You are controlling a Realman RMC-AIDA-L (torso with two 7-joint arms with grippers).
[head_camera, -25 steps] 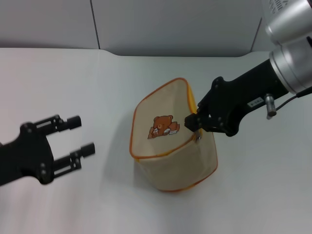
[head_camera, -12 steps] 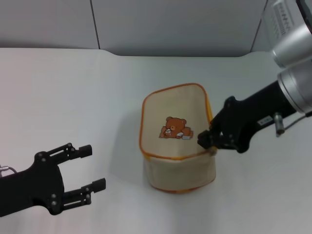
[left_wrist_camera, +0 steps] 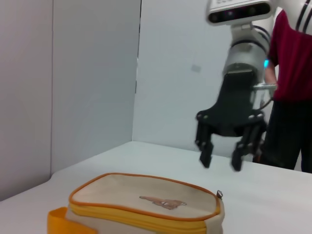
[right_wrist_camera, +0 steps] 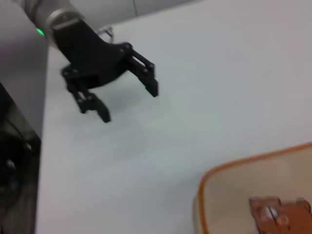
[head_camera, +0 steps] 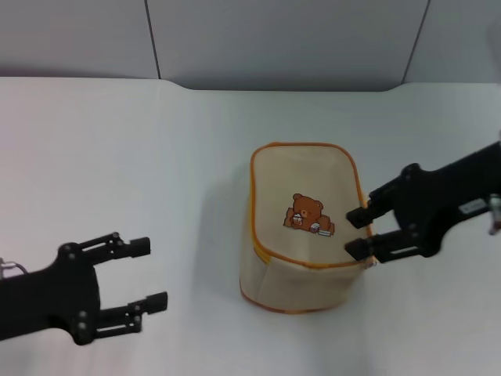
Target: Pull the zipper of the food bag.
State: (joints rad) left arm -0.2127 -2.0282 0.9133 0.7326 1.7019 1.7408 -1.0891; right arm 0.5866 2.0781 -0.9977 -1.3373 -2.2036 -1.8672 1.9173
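The cream food bag (head_camera: 301, 196) with orange trim stands mid-table, its bear print (head_camera: 307, 214) facing up. It also shows in the left wrist view (left_wrist_camera: 146, 201) and the right wrist view (right_wrist_camera: 263, 195). The yellow zipper (left_wrist_camera: 141, 220) runs along its side, and the small silver pull tab (left_wrist_camera: 219, 194) stands at one corner. My right gripper (head_camera: 355, 233) is open and empty at the bag's right edge, close by the pull tab corner; in the left wrist view (left_wrist_camera: 222, 159) it hovers just above the bag. My left gripper (head_camera: 149, 274) is open and empty, well left of the bag.
The white table (head_camera: 117, 157) ends at a grey wall (head_camera: 274, 39) behind. A person in a red shirt (left_wrist_camera: 292, 53) stands beyond the right arm. An orange tab (left_wrist_camera: 58, 222) sticks out of the bag's end.
The bag has slid right and toward me and has turned. My right gripper moved right with it, then opened and came off the corner. My left gripper drew back toward me.
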